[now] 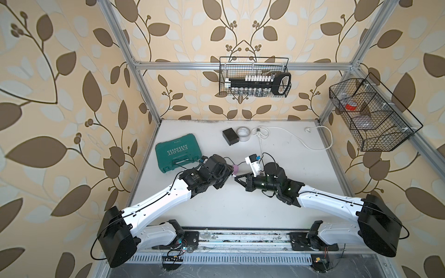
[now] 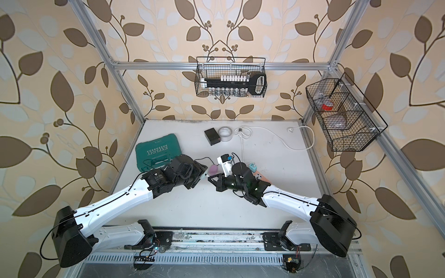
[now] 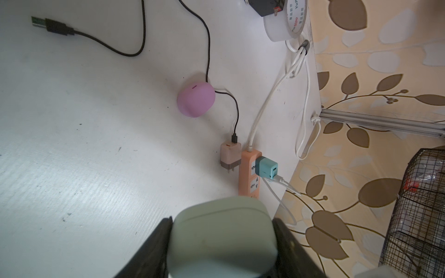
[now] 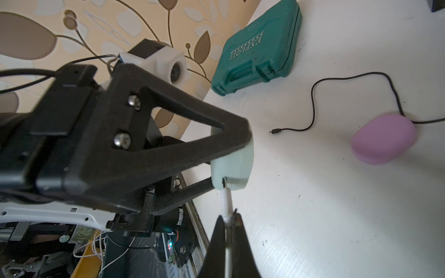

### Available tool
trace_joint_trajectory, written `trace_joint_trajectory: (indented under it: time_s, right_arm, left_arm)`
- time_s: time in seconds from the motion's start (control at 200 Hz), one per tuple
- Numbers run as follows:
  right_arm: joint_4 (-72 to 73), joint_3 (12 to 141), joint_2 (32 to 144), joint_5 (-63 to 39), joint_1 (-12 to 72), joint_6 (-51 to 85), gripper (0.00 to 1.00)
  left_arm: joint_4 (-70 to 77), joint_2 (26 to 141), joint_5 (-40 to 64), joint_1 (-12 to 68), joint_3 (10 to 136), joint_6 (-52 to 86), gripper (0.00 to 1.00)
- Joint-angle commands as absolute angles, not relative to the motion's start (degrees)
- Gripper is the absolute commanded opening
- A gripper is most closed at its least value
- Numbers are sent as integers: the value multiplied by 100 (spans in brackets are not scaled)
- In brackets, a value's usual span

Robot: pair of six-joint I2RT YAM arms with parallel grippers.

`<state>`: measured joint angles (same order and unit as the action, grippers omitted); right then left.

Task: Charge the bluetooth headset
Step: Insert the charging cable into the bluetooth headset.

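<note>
Headset charging case [image 4: 232,166]: wanted holding rigid in the left gripper [image 3: 222,240] clamped on it while pushing the white cable plug [image 4: 227,199], pinched in the closed right gripper [image 4: 227,228], straight into its port.

Bright, soft daylight; wide-angle edge distortion, blurred close wrist foregrounds

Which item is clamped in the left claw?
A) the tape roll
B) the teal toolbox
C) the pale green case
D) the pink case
C: the left wrist view shows the pale green case gripped by the left claw, while the pink case lies on the table.
</note>
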<state>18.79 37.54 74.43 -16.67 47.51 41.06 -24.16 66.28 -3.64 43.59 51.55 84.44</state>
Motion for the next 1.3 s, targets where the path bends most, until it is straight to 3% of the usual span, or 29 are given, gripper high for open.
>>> trace_joint_trajectory:
  time_s: [0.0, 0.88, 1.295]
  right_arm:
    - [2071, 3801, 7510, -1648, 4782, 4192, 4]
    - [3487, 3507, 7911, -1923, 4599, 5707, 4]
    - [2415, 3822, 7727, -1353, 4597, 5462, 4]
  left_arm:
    - [-2349, 6539, -528, 4430, 5291, 8435, 53]
    - [-2110, 6425, -673, 4509, 5256, 8358, 52]
    - [-2102, 6632, -565, 4655, 5398, 8248, 49]
